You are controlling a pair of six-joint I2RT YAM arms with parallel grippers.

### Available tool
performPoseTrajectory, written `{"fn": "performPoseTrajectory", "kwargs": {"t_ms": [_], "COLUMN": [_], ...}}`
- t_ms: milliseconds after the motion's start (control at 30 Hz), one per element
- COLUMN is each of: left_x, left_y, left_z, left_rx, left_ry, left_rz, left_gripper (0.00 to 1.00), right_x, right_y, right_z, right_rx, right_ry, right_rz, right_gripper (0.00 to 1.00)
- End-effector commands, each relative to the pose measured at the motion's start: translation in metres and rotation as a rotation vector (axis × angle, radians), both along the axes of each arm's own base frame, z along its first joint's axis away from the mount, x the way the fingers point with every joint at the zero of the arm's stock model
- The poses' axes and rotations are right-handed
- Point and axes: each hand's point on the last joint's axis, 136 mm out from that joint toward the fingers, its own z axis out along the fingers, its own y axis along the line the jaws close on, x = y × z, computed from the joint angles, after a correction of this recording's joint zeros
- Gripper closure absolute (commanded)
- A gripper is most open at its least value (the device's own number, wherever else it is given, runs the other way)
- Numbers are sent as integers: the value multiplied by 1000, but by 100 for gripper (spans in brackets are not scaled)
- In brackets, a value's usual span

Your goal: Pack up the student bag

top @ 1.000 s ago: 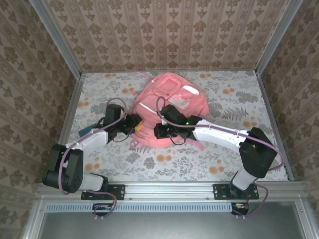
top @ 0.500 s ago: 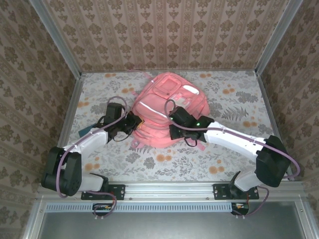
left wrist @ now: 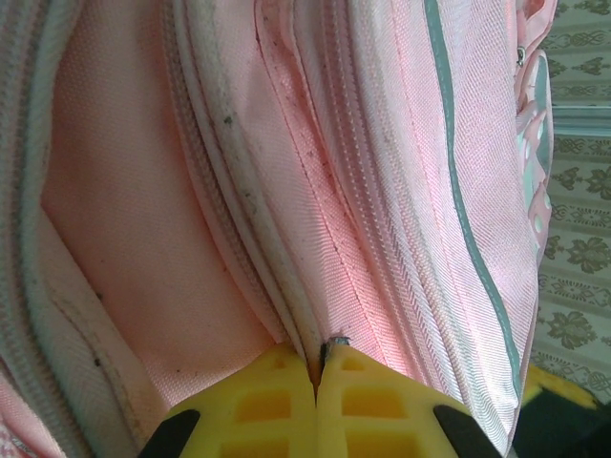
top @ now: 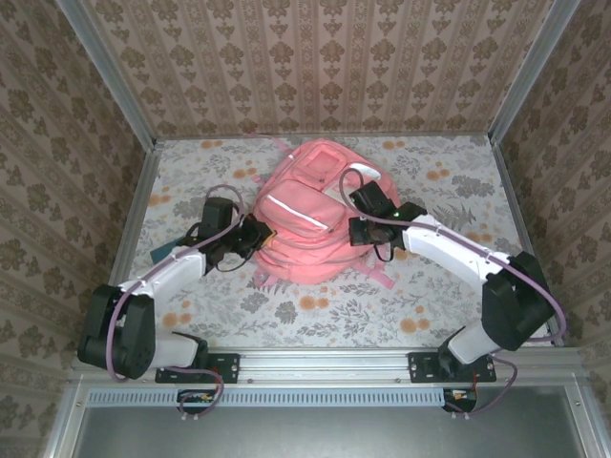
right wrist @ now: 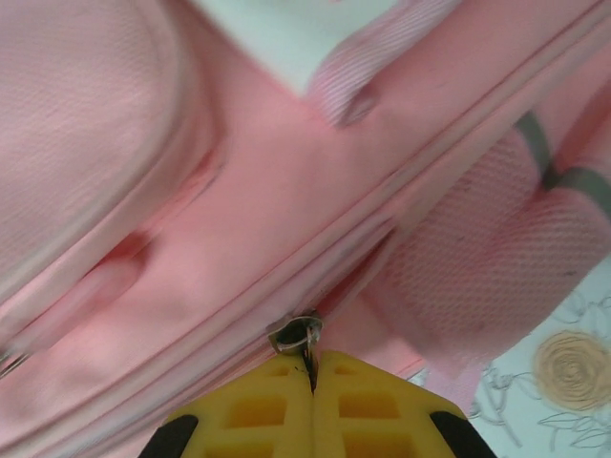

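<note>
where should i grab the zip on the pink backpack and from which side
Grip the small metal zipper pull, the one stiff tab standing off the soft student bag. Come square to the zip line, a finger on each flat face, as the right gripper pinches it now. The left gripper pinches a seam on the bag's other side, likely as a brace.

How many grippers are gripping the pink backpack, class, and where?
2. The left gripper is shut on a zip seam at the left side of the pink backpack; the right gripper pinches a metal zip pull on its right side. No others seem hidden.
</note>
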Motion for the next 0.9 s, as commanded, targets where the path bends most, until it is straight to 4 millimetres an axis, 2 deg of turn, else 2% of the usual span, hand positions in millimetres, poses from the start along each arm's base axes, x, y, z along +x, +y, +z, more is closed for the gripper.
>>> {"fn": "performPoseTrajectory", "kwargs": {"t_ms": [0,67,167,200,267,367,400,500,567,700,867], "left_x": [0,0,-2,-3,-8,-13,-13,-14,-12,-4,14], "left_y": [14,7,-9,-12,-19,-16,-13,-5,-5,-15,-37], "left_z": [0,10,31,36,43,44,43,42,45,55,60], "left_rx": [50,12,-12,-7,18,75,96,154,177,183,185], "left_ry": [-42,-63,-108,-120,-129,-142,-141,-165,-191,-250,-262], "left_rz": [26,5,-43,-59,-96,-116,-114,-120,-138,-197,-271], "left_gripper": [100,100,98,90,67,46,43,36,34,29,31], "right_x": [17,22,28,30,33,40,40,35,29,22,27], "right_y": [-44,-46,-40,-39,-40,-42,-41,-33,-16,11,22], "right_z": [3,-1,4,7,15,27,30,44,54,63,53], "right_rx": [-106,-76,-9,0,25,81,105,188,293,452,512], "right_ry": [12,44,45,33,19,5,8,-7,-27,-28,9], "right_rz": [-139,-157,-138,-129,-108,-79,-62,-26,25,120,119], "right_gripper": [100,100,100,100,100,99,90,50,34,21,19]}}
